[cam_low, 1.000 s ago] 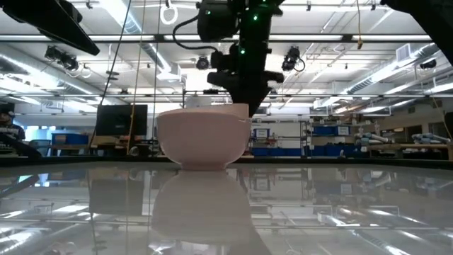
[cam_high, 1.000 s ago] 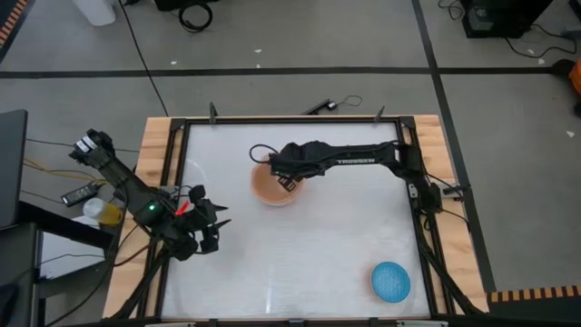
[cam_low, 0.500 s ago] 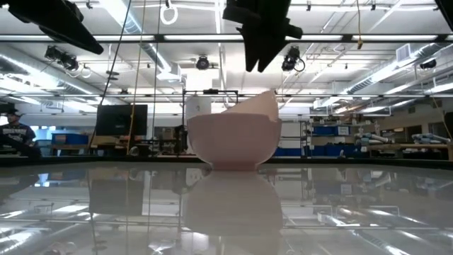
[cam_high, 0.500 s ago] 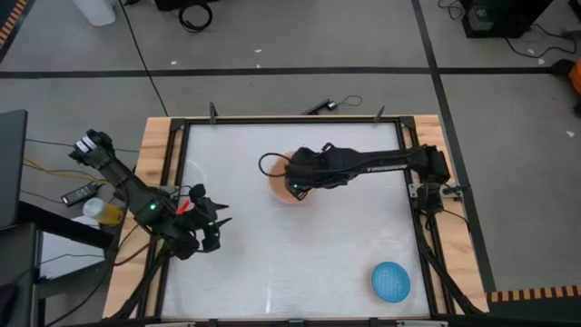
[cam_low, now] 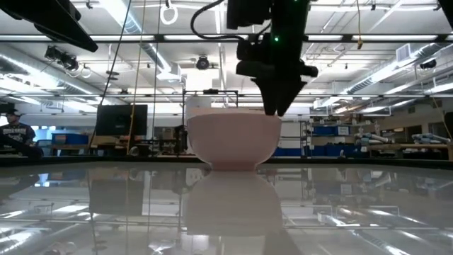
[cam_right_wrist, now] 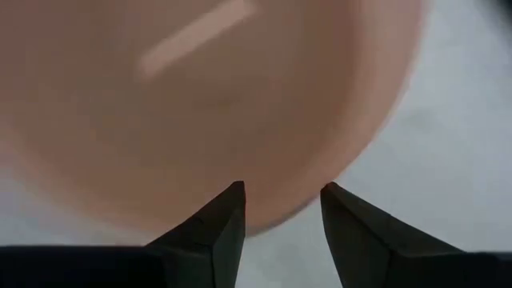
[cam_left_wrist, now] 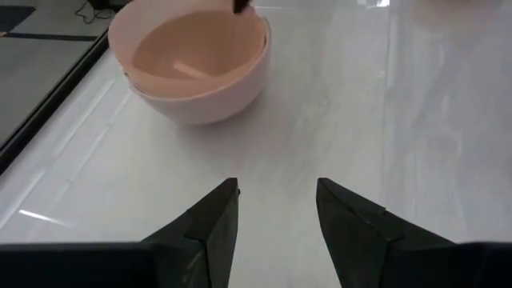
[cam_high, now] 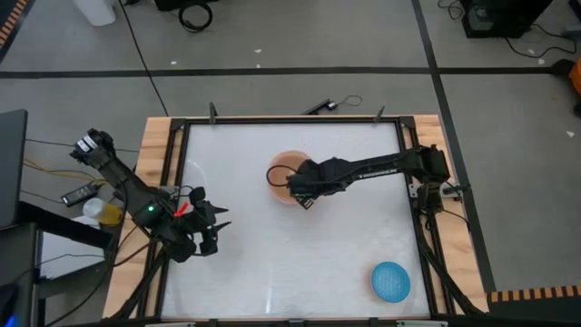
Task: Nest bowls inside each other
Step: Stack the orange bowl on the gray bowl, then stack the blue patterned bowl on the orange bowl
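Observation:
A peach-orange bowl (cam_left_wrist: 192, 50) sits nested in a cream-white bowl (cam_left_wrist: 210, 102), and the stack (cam_high: 283, 174) stands on the table a little beyond its middle. My right gripper (cam_high: 306, 198) is open just above the stack's near right rim (cam_low: 272, 115). In the right wrist view the peach rim (cam_right_wrist: 352, 152) runs under the fingertips. A bright blue bowl (cam_high: 390, 282) rests alone at the near right corner. At the table's left edge my left gripper (cam_high: 216, 232) waits open, pointing at the stack. My right gripper comes from above, slanting down from the table's right side, with its fingertips (cam_low: 277, 108) at the level of the stack's rim. I cannot tell whether a finger touches the rim.
A dark frame (cam_high: 290, 121) borders the white table top, with wooden strips outside it at the left (cam_high: 150, 173) and right. Bare table top lies between the stack and the blue bowl (cam_high: 309, 263).
The stack has slid toward the table's right edge with my right gripper at its rim. Half a second ago the peach bowl stood tipped, its right side raised; it now lies level in the outer bowl. My right gripper rose, then moved toward the right and near and came down again.

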Controlling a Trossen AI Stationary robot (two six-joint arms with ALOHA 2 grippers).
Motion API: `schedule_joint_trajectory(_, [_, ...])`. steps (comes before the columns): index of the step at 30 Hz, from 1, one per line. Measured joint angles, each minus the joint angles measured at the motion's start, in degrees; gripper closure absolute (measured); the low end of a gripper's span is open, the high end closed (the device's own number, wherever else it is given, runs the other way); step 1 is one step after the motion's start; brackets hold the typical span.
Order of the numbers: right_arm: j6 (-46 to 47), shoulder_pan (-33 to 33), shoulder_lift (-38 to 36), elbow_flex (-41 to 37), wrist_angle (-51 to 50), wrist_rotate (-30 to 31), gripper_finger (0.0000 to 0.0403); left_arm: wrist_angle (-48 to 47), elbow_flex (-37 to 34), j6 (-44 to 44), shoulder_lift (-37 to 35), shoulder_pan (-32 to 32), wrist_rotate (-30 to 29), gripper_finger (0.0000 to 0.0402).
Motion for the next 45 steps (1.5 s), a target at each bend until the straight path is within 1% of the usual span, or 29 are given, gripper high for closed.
schedule_joint_trajectory(1, [-0.6, 0.2, -0.2, -0.1, 1.6, -0.9, 0.0234, 0.0, 0.0, 0.0, 0.0, 0.0, 0.0, 0.023])
schedule_joint_trajectory(4, [-1.7, 1.0, -1.3, 1.3, 3.3, -0.4, 0.0234, 0.0, 0.0, -0.2, 0.0, 0.0, 0.0, 0.023])
schedule_joint_trajectory(9, [-2.1, 1.3, -6.9, 4.3, 0.4, 3.9, 0.0234, 0.1, 0.0, -0.3, 0.0, 0.0, 0.0, 0.023])
schedule_joint_trajectory(13, [-1.4, 2.3, -12.7, 4.7, -3.8, 3.3, 0.0234, 0.1, 0.0, -1.2, 0.0, 0.0, 0.1, 0.023])
schedule_joint_trajectory(16, [2.2, 6.9, -16.5, 4.5, -12.4, 2.1, 0.0234, -0.2, 0.0, -1.8, 0.0, -0.6, 0.8, 0.023])
schedule_joint_trajectory(18, [7.5, 11.4, -18.4, 3.2, -17.2, 1.3, 0.0234, -0.1, 0.0, -1.9, 0.0, -1.6, 0.9, 0.023])
schedule_joint_trajectory(20, [13.3, 16.6, -19.9, 1.0, -19.2, -1.3, 0.0234, -0.1, 0.0, -2.1, 0.0, -2.5, -0.2, 0.023])
schedule_joint_trajectory(23, [21.8, 25.2, -21.2, -2.9, -18.4, -6.0, 0.0234, -0.1, 0.0, -3.2, 0.0, -3.5, -3.0, 0.023])
schedule_joint_trajectory(26, [28.8, 33.1, -20.9, -6.9, -15.9, -11.3, 0.0234, 0.6, 0.0, -3.5, 0.0, -3.7, -4.3, 0.023])
schedule_joint_trajectory(29, [32.4, 39.3, -20.9, -11.2, -11.7, -16.7, 0.0234, 1.6, 0.0, -3.5, 0.0, -3.6, -4.5, 0.023])
schedule_joint_trajectory(32, [35.5, 44.6, -20.9, -14.9, -10.3, -19.9, 0.0234, 2.1, 0.0, -3.4, 0.0, -2.9, -4.5, 0.023])
schedule_joint_trajectory(36, [41.4, 48.6, -20.9, -20.5, -11.5, -20.5, 0.0234, 2.2, 0.0, -3.4, 0.0, -1.6, -4.5, 0.023])
schedule_joint_trajectory(38, [42.9, 49.7, -20.9, -23.5, -10.1, -21.2, 0.0234, 2.4, 0.0, -3.3, 0.0, -1.0, -4.5, 0.023])
schedule_joint_trajectory(43, [40.8, 50.5, -20.9, -28.0, 0.5, -21.8, 0.0234, 3.3, 0.0, -2.0, 0.0, -0.1, -4.3, 0.023])
schedule_joint_trajectory(45, [40.1, 50.5, -20.9, -28.6, 1.9, -21.8, 0.0234, 3.4, 0.0, -1.9, 0.0, 0.1, -4.1, 0.023])
